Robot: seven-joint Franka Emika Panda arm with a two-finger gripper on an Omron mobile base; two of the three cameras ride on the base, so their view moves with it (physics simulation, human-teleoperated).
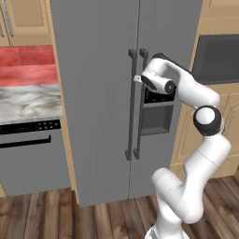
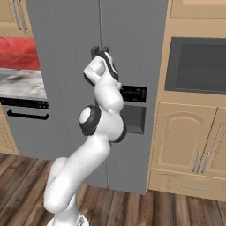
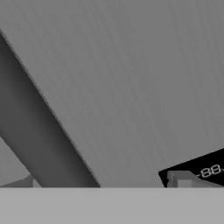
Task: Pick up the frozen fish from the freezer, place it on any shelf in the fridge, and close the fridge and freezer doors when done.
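Gripper at the freezer door handle, both doors shut.

The arm reaches up to the tall grey side-by-side unit, its hand at the narrower freezer door's vertical bar handle, above the dark dispenser recess. The jaws stand wide apart with the handle between them. The wider fridge door is closed too, so the frozen fish cannot be seen. In the hand view the handle crosses diagonally against the grey panel.

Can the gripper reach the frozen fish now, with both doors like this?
Probably not. The freezer door and fridge door are both shut. The open gripper is at the freezer door handle.
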